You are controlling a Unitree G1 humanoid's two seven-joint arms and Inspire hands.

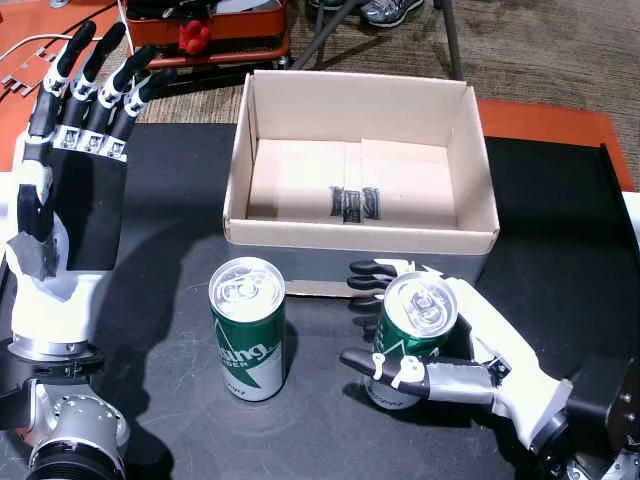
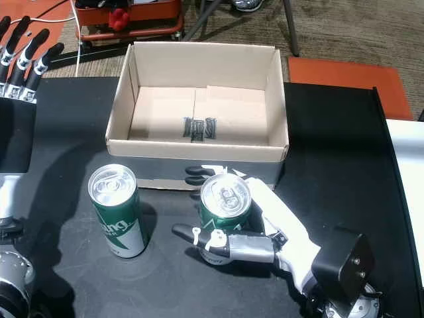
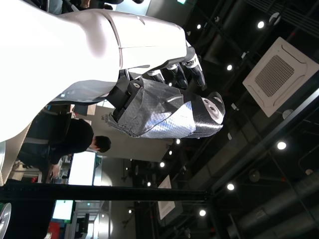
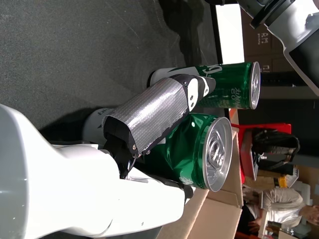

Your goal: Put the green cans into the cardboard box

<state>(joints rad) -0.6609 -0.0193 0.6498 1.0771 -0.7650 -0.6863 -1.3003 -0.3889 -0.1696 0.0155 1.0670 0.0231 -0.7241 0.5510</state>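
The open cardboard box (image 1: 360,237) (image 2: 199,151) sits empty at the back middle of the black table. One green can (image 1: 247,330) (image 2: 119,215) stands upright and free in front of the box's left corner. To its right my right hand (image 1: 480,365) (image 2: 271,232) is shut on a second green can (image 1: 415,320) (image 2: 225,205), fingers behind it and thumb across its front, close to the box's front wall. In the right wrist view the thumb of my right hand (image 4: 149,119) lies over the held can (image 4: 199,149), with the free can (image 4: 229,92) beyond. My left hand (image 1: 70,190) (image 2: 13,99) (image 3: 164,107) is open, raised at the far left.
A red case (image 1: 205,25) stands on the floor behind the table. Orange surfaces (image 1: 550,125) flank the table's far corners. A white edge (image 2: 404,172) borders the table on the right. A seated person (image 3: 65,144) shows in the left wrist view.
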